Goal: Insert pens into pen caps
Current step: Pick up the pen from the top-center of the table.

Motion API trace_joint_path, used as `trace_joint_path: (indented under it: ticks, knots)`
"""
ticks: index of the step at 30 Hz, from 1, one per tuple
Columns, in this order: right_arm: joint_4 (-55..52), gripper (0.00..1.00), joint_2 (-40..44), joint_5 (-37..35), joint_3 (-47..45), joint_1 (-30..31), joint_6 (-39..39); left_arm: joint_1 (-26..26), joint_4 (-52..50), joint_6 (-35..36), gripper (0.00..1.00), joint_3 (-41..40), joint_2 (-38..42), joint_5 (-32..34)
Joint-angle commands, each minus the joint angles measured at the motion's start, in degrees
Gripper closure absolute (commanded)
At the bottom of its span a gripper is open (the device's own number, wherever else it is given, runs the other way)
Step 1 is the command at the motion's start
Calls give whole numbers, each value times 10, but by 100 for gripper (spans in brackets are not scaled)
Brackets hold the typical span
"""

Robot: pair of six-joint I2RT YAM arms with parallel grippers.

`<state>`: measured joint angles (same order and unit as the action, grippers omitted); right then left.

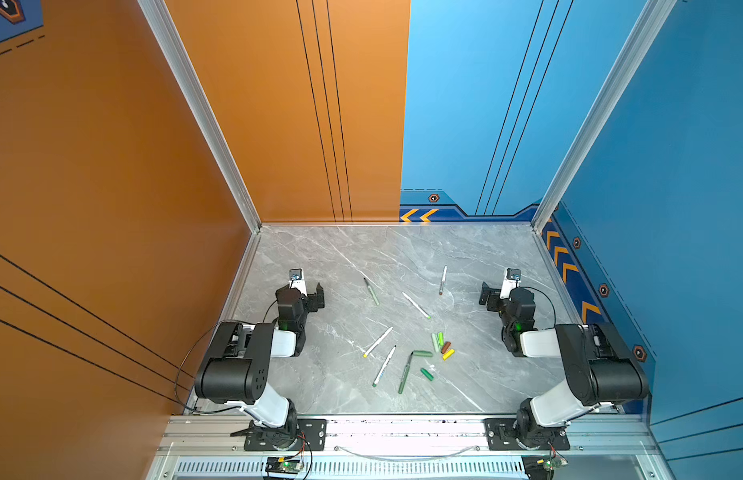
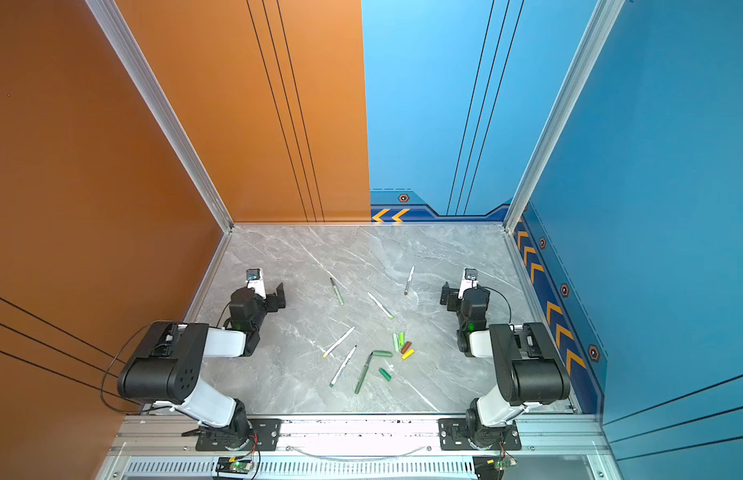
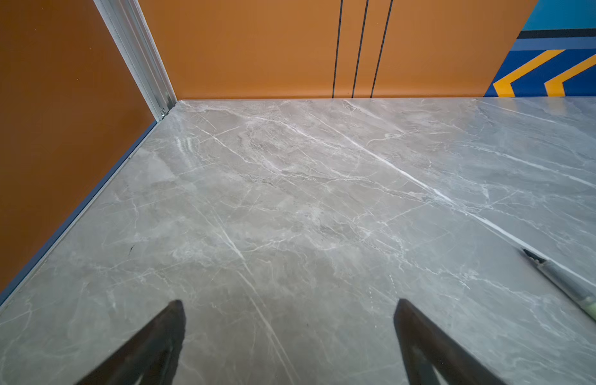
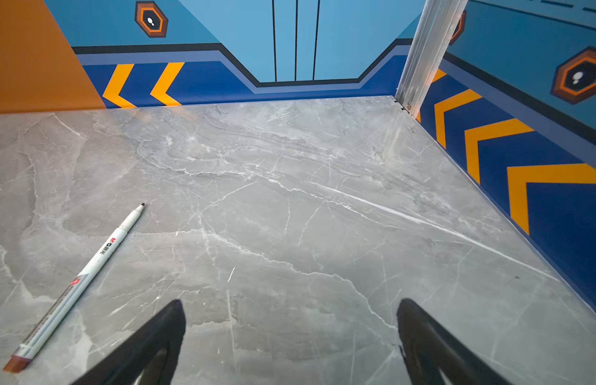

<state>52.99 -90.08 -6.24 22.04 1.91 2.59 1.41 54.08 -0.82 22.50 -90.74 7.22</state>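
Note:
Six pens lie loose on the grey marble table. Farthest back are a sage-green pen, a light-green-ended pen and a brown-ended pen. Nearer the front lie a yellow-ended pen, a dark-green-ended pen and an all dark green pen. The pen caps cluster right of centre: pale green, bright green, brown, yellow and two dark green caps. My left gripper and right gripper are open and empty, at either side of the pens.
An orange wall bounds the table on the left and back left. A blue wall bounds the right and back right. An aluminium rail with both arm bases runs along the front edge.

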Motion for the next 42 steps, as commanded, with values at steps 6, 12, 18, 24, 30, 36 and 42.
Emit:
trace_joint_path:
  ticks: [6,12,18,24,30,36,42]
  knots:
    - [-10,0,14,-14,-6,0,7,-4,-9,11,2,-8,11,-8]
    - [-10,0,14,-13,-6,-1,7,-7,-10,9,2,-7,11,-14]
    - [-10,0,14,-12,-6,-2,7,-10,-10,7,2,-7,9,-22]
    - [-10,0,14,-13,-6,-2,7,-14,-9,4,2,-9,11,-32]
    - [-10,0,14,-13,-6,-2,7,-11,-8,6,2,-9,11,-25]
    - [-174,0,124,-60,41,17,5,15,-171,28,2,57,78,8]
    - [-362,0,206,80,125,-39,261,14,-444,-107,2,185,168,23]
